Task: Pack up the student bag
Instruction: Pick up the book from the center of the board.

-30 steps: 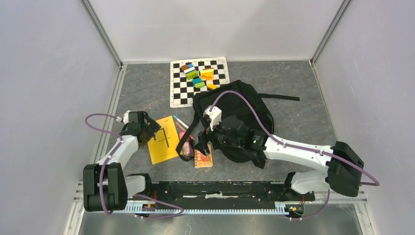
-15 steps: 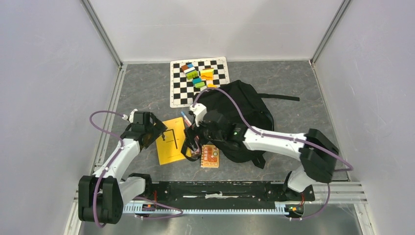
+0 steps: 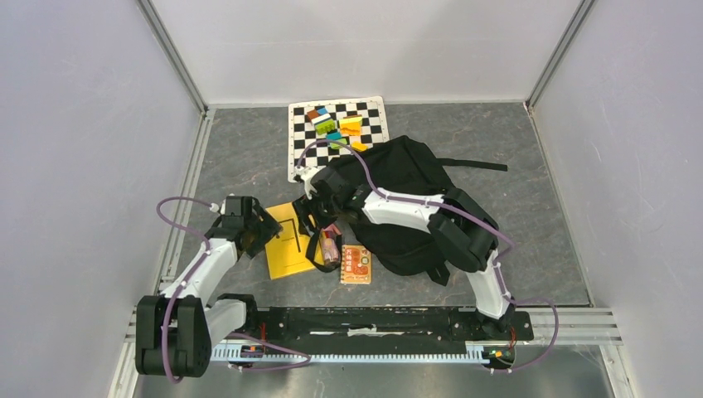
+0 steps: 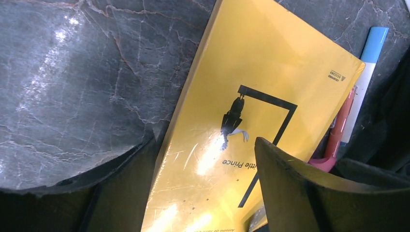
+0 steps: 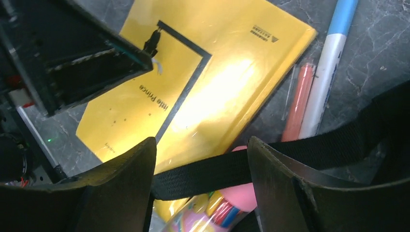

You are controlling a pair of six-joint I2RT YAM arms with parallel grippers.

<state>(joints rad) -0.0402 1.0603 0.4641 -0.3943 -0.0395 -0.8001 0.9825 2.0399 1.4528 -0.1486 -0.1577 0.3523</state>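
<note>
**Both arms converge on the yellow book beside the bag**

The student bag (image 3: 414,170) lies slumped on the grey bench (image 3: 530,207), just right of centre, and one of its black straps (image 5: 217,169) trails left over a yellow book (image 3: 286,242). The right arm folds sharply at the elbow above the bag and stretches its white forearm leftward across it. Its end effector (image 3: 312,217) points down at the bag's left edge. In the wrist view that end effector (image 5: 200,157) is spread wide, with the strap running between the two fingers and nothing clamped. The left arm rises from its base and slants up and right. Its end effector (image 3: 249,225) hangs over the book's left side, and the fingers there (image 4: 205,145) are likewise wide apart and grip nothing. A blue-capped marker (image 5: 329,72) and a coral pen (image 5: 297,101) lie along the book's right edge. A small orange notebook (image 3: 356,264) sits just in front of the bag.
</note>
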